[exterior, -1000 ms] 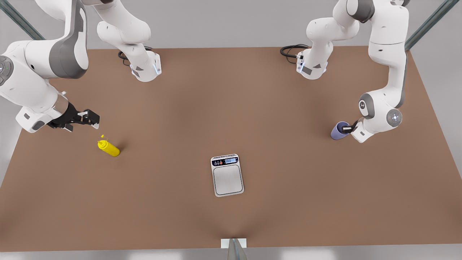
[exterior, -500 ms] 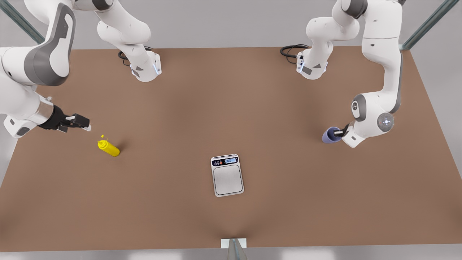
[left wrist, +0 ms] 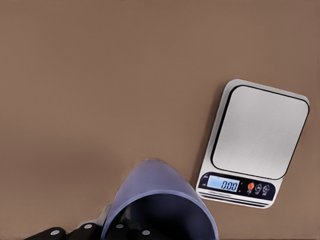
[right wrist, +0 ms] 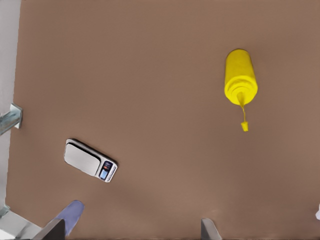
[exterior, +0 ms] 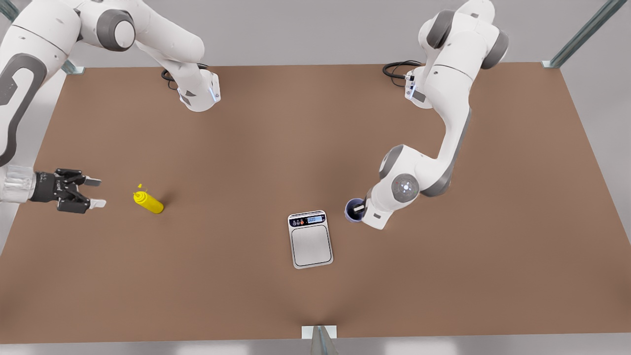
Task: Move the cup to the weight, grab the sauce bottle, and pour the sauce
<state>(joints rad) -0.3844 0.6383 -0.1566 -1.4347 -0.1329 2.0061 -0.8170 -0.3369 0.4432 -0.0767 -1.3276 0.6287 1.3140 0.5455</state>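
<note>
The lavender cup (exterior: 352,209) (left wrist: 152,192) hangs just beside the display end of the silver weight (exterior: 310,240) (left wrist: 257,132), on the front view's right of it. My left gripper (exterior: 359,209) is shut on the cup's rim. The yellow sauce bottle (exterior: 148,202) (right wrist: 240,77) stands upright on the brown table, nozzle pointing up. My right gripper (exterior: 96,192) is open at the front view's left, a short way from the bottle, with nothing between its fingers. The cup (right wrist: 70,216) and the weight (right wrist: 90,160) also appear far off in the right wrist view.
Both arm bases (exterior: 199,93) (exterior: 424,91) stand at the table's far edge with black cables beside them. A small bracket (exterior: 319,333) sits at the near edge. Bare brown tabletop (exterior: 227,276) surrounds the weight and the bottle.
The left arm has carried the cup from the front view's right across to beside the weight. The right gripper has drawn back toward the left edge and lower, level with the bottle.
</note>
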